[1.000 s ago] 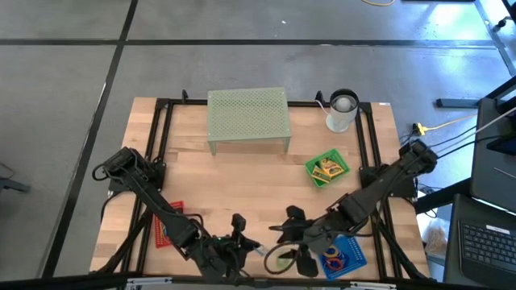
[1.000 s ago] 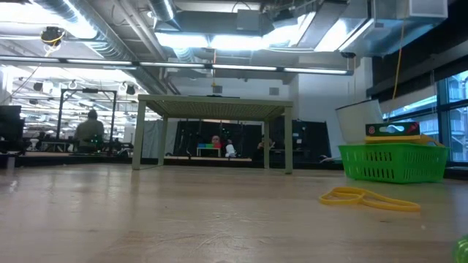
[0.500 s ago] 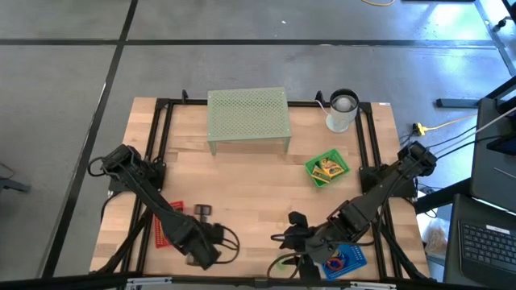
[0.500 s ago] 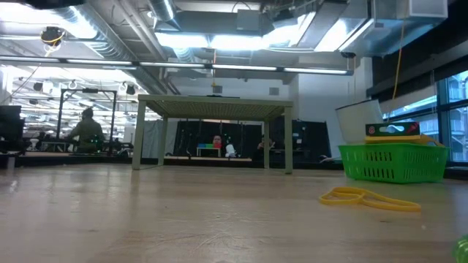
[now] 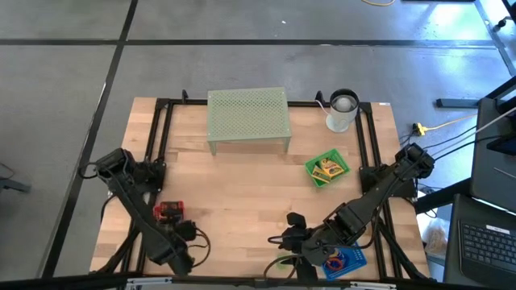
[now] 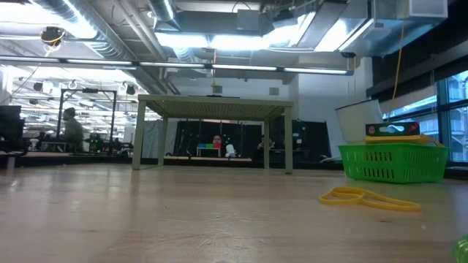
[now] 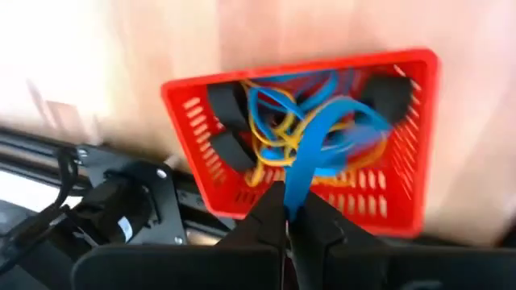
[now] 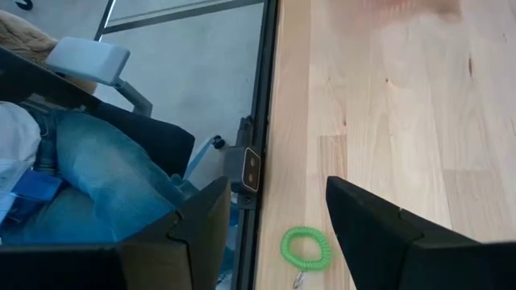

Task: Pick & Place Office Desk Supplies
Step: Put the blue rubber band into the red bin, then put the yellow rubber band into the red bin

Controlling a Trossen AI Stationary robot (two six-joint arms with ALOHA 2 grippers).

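Left gripper (image 7: 288, 216) newly over slotted red tray (image 7: 419, 129)

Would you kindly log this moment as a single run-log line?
left hand: shut on blue band, over red tray | right hand: open, above green coil ring at table edge

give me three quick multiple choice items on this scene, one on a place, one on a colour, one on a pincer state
1. Where is the green coiled ring?
A. on the mesh riser
B. near the table edge, before the right pincer
C. in the red tray

2. What colour band does the left pincer hold?
A. blue
B. white
C. black

3. How does the right pincer stand?
A. shut on a clip
B. open
C. shut, empty

Answers:
1 B, it lies on wood ahead of the fingers.
2 A, a blue band hangs above the red tray.
3 B, fingers apart, nothing between.
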